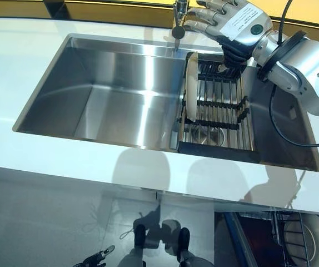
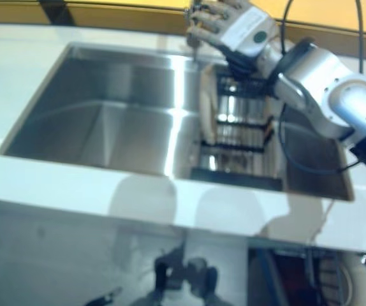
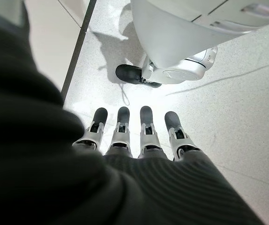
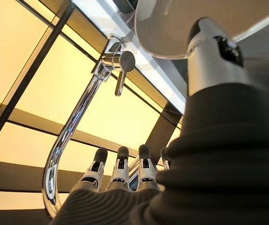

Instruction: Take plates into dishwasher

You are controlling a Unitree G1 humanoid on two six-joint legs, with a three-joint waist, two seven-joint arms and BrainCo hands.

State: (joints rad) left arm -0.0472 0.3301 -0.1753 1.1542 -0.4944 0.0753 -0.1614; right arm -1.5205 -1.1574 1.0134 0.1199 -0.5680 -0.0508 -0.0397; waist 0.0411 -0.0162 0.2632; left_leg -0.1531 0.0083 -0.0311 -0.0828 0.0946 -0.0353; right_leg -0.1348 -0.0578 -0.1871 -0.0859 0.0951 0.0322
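A stainless steel sink [image 1: 115,94] is set into a white countertop [image 1: 48,167]. A dark wire rack [image 1: 220,105] sits in the sink's right part. A chrome faucet [image 4: 85,105] curves up at the sink's far rim, against yellow panels [image 4: 26,56] with dark frames.

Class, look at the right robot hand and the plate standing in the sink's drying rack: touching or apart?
Apart. The left eye view shows the right robot hand open above the sink's back rim by the faucet, clear of the plate standing in the rack.

Kitchen, steel sink [image 1: 120,105] set in white counter [image 1: 48,167], chrome tap [image 4: 78,117], dish rack [image 1: 220,111]
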